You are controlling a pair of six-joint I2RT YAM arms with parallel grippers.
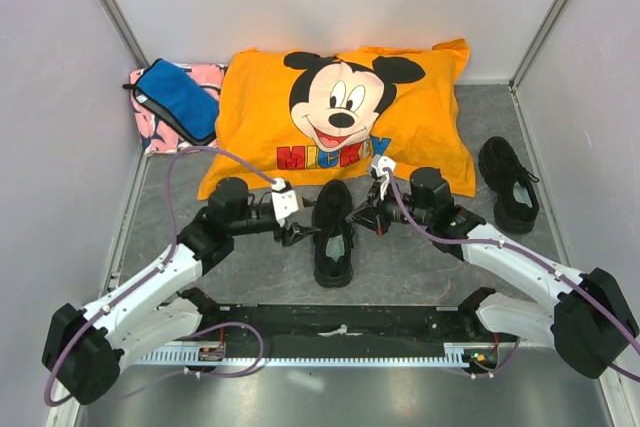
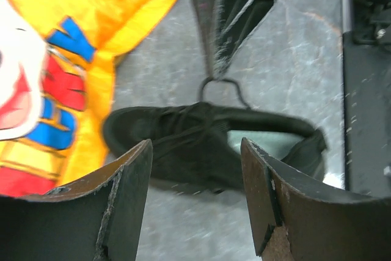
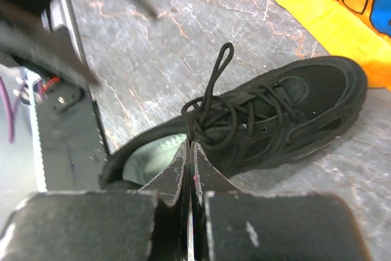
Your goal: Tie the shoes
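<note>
One black shoe point(image 1: 333, 234) lies mid-table, toe toward the orange pillow point(image 1: 340, 107); the other shoe point(image 1: 510, 184) sits far right. My left gripper point(image 1: 297, 235) hovers at the middle shoe's left side, open, with nothing between its fingers point(image 2: 137, 169); through the gap I see the shoe point(image 2: 183, 142) and a lace loop point(image 2: 223, 85). My right gripper point(image 1: 360, 215) is at the shoe's right side. Its jaws point(image 3: 190, 146) are shut on a lace strand just below the knot point(image 3: 194, 113). A free lace loop point(image 3: 219, 68) lies out over the table beyond the shoe point(image 3: 287, 114).
A blue pouch point(image 1: 180, 99) rests on a pink patterned cloth point(image 1: 150, 132) at the back left. The black base rail point(image 1: 340, 322) runs along the near edge. Pale walls close in the left, right and back sides.
</note>
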